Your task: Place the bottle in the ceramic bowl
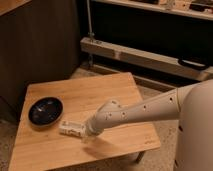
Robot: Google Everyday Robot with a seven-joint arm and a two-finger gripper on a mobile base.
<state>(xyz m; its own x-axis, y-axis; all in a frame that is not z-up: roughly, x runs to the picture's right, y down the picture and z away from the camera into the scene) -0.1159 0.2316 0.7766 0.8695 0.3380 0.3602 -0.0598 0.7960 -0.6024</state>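
Found the tool low over the desk, to the right of the ceramic bowl and slightly nearer the camera than the bowl, right up against the end of the bottle turned away from the bowl. Could not make out the tool's state, whether spread wide, narrowed, or clamped on anything; saw only a rounded white end there, overlapping that end of the bottle. Saw the bottle lying flat on its side on the wood, outside the bowl, just beside the bowl's lower right rim, long axis running away from the bowl toward the right. Could not tell whether touching that rim or narrowly apart from it. Noted a whitish body with a pale label, nothing finer. Saw the bowl upright on the desk, dark and glossy. Traced the white arm from the tool away to the right of the bowl, rising to the robot's bulky white body. Made out a shadow on the wood under the arm, right of the bowl and nearer the camera. Noted a long pale ledge far behind the bowl, beyond the desk.
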